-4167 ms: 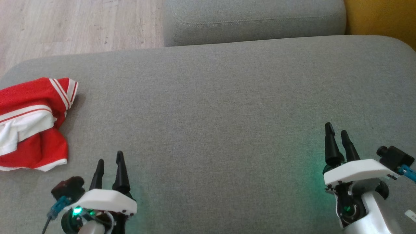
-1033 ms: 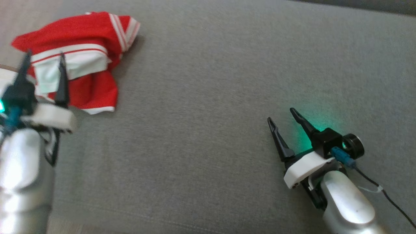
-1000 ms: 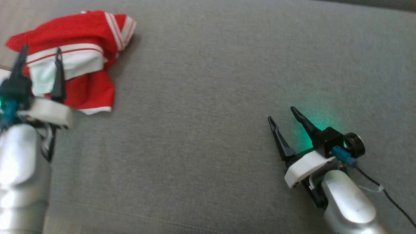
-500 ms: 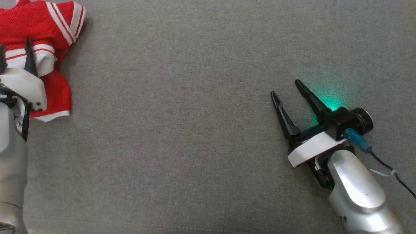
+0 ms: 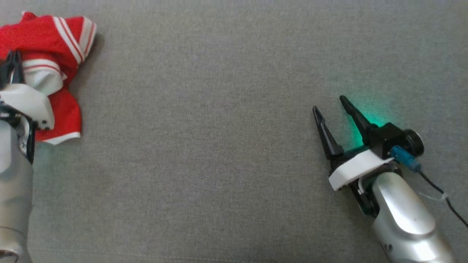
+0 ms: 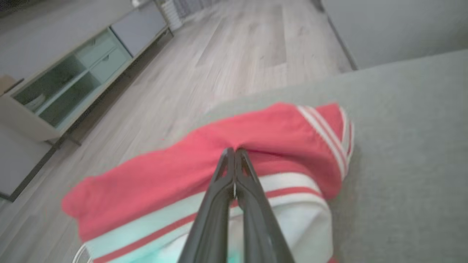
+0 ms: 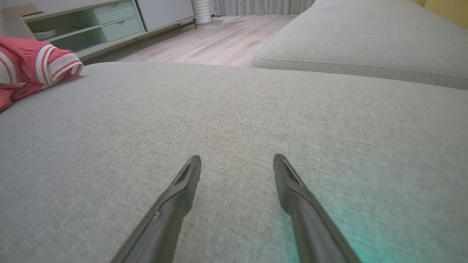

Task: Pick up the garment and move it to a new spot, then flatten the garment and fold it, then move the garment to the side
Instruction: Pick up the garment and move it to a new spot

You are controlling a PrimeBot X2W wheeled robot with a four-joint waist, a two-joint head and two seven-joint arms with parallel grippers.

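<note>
- the garment (image 5: 55,44), red with white stripes and a white panel, is lying crumpled at the far left of the grey sofa cushion (image 5: 219,146), close to the cushion's left edge.
- the garment is being pinched by the left gripper (image 5: 12,56); in the left wrist view the two dark fingers (image 6: 219,204) are being pressed together, and the red cloth is being puckered into creases right at their tips.
- the pinch is being made on the red upper part of the garment, just beyond the white-and-red striped band, with the striped sleeve end lying to the right of the fingers.
- the right gripper (image 5: 329,104) is being held well apart from the garment, at the right of the cushion, low over bare grey fabric; its fingers are being kept spread wide with nothing between them.
- in the right wrist view the garment (image 7: 33,69) is being seen at the far left, well away from the spread fingers (image 7: 175,197).
- a green glow (image 5: 369,113) is being cast on the cushion just beside the right gripper.
- a second grey cushion (image 7: 365,44) is lying beyond the first, to the far right.
- a pale wooden floor (image 6: 219,54) and a low pale-green cabinet (image 6: 73,73) with drawers are being seen beyond the sofa's left edge.
</note>
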